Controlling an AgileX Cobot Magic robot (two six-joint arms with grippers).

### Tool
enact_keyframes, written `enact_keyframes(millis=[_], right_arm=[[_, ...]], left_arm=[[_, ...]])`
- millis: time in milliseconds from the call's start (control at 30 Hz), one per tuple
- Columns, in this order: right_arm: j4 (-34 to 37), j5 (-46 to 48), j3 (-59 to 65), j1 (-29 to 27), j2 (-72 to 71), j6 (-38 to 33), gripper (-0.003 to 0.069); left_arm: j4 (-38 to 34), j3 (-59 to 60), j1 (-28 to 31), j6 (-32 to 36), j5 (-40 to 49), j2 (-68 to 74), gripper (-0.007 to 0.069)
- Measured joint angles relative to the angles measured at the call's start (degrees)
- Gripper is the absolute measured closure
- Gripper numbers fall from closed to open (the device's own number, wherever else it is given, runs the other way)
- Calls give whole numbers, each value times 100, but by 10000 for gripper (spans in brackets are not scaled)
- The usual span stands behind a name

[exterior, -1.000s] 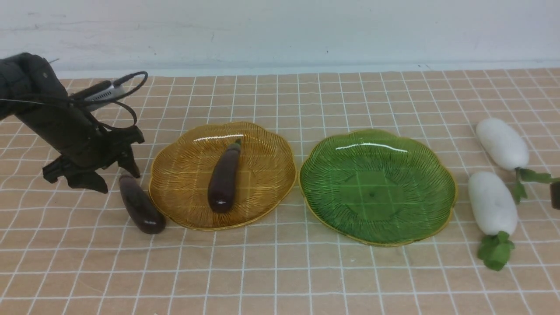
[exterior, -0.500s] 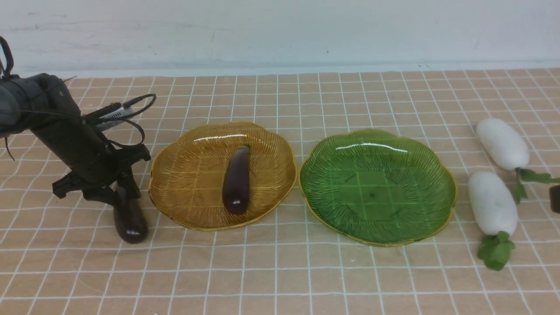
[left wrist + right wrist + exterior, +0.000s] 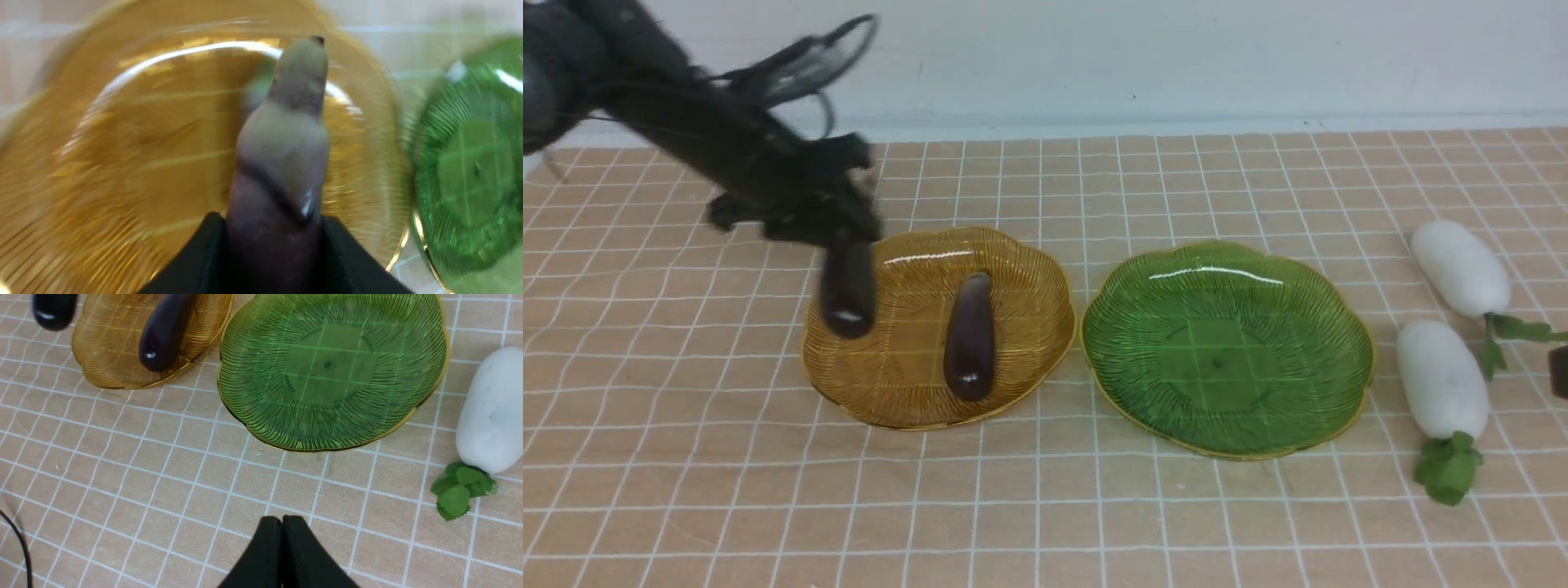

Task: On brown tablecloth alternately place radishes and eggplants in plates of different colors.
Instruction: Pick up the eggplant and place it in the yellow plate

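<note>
- Hanging rounded end down over the left rim of the amber plate [image 3: 898, 367]: one eggplant [image 3: 848, 290], pinched at its upper end by the left pincer [image 3: 837, 224].
- Probably best to carry on inward, keep clear of the second eggplant [image 3: 969, 339] lying in that plate, lower close, then release gently.
- Farther right: green plate [image 3: 1225, 351] bare, radishes [image 3: 1443, 377] on the brown tablecloth [image 3: 1045, 506], right pincer [image 3: 282, 539] pressed together.
- Half a second back: same eggplant standing on the cloth beside the plate; now lifted and blurred with motion.

Wide front view — nearer wrist views, amber plate [image 3: 1031, 327] shared
</note>
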Motion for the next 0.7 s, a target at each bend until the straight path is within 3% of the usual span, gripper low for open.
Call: enact_keyframes(millis=[133, 267, 433, 533, 600, 700], right_arm=[[-152, -39, 0, 0, 0, 0, 676], [-597, -111, 0, 0, 0, 139, 676], [-1474, -191, 0, 0, 37, 986, 676], [-2303, -483, -7, 0, 276, 1922, 676], [-2532, -611, -38, 0, 481, 2160, 673], [-2658, -767, -206, 0, 1185, 2319, 643]], left_arm=[[539, 0, -300, 56, -193, 155, 375], [1193, 0, -434, -319, -273, 293, 301], [1595, 0, -445, -743, -268, 317, 168], [1774, -42, -434, -884, -73, 322, 64], [1802, -149, -433, -890, 228, 321, 62], [1802, -468, -433, -851, 874, 321, 182]])
